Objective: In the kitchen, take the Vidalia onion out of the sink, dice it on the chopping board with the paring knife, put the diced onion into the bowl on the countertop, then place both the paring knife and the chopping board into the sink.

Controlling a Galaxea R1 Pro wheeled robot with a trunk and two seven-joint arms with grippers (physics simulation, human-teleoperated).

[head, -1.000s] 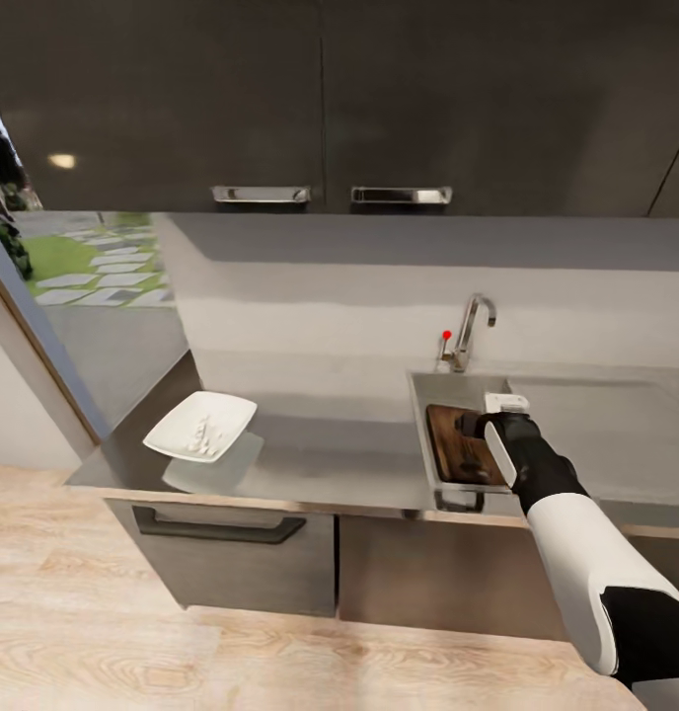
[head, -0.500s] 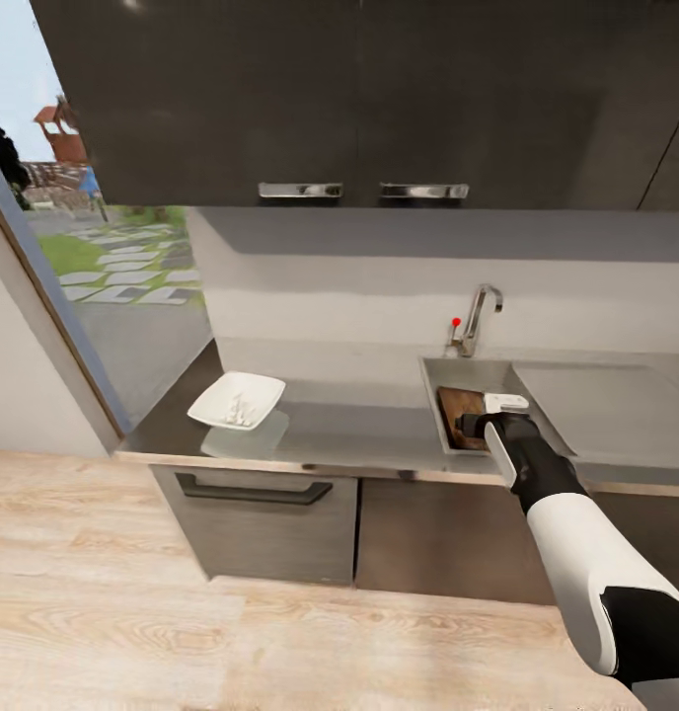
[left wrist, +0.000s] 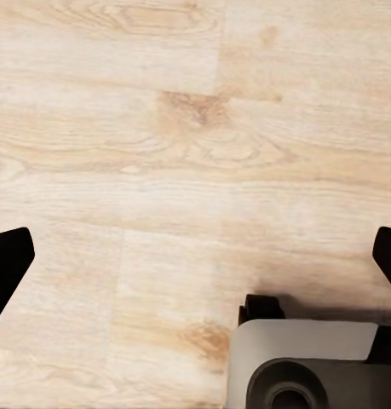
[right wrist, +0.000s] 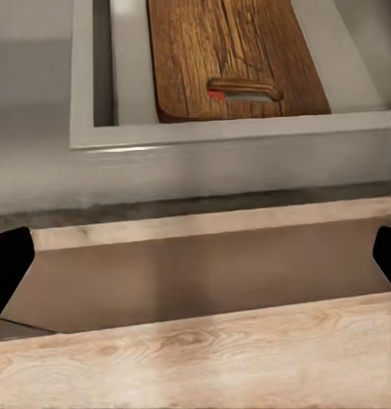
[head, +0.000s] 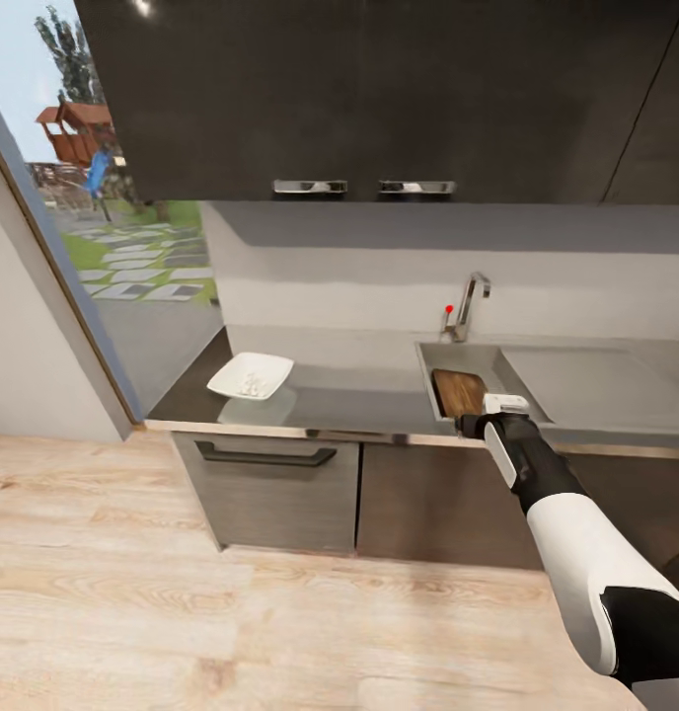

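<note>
The chopping board (head: 460, 391) lies flat in the sink (head: 478, 353), and the right wrist view shows the board (right wrist: 229, 51) with a red and grey sliver in its handle hole; the paring knife is otherwise hidden. My right gripper (head: 468, 425) hangs just off the countertop's (head: 359, 390) front edge, below the sink's near rim. It is open, its fingertips (right wrist: 8, 273) wide apart with nothing between them. The white bowl (head: 251, 375) stands at the counter's left end with diced onion (head: 251, 384) in it. My left gripper (left wrist: 195, 264) is open over the wooden floor.
The tap (head: 470, 301) rises behind the basin and the drainboard (head: 596, 380) lies to its right. Dark cabinets hang above the counter and a drawer handle (head: 265, 456) sits below it. A glass door (head: 113, 247) is at the left. Light wooden floor (head: 231, 612) stretches in front.
The whole view has pulled back from the counter, so more floor shows. The right gripper, earlier over the board in the sink, now sits in front of the counter's edge.
</note>
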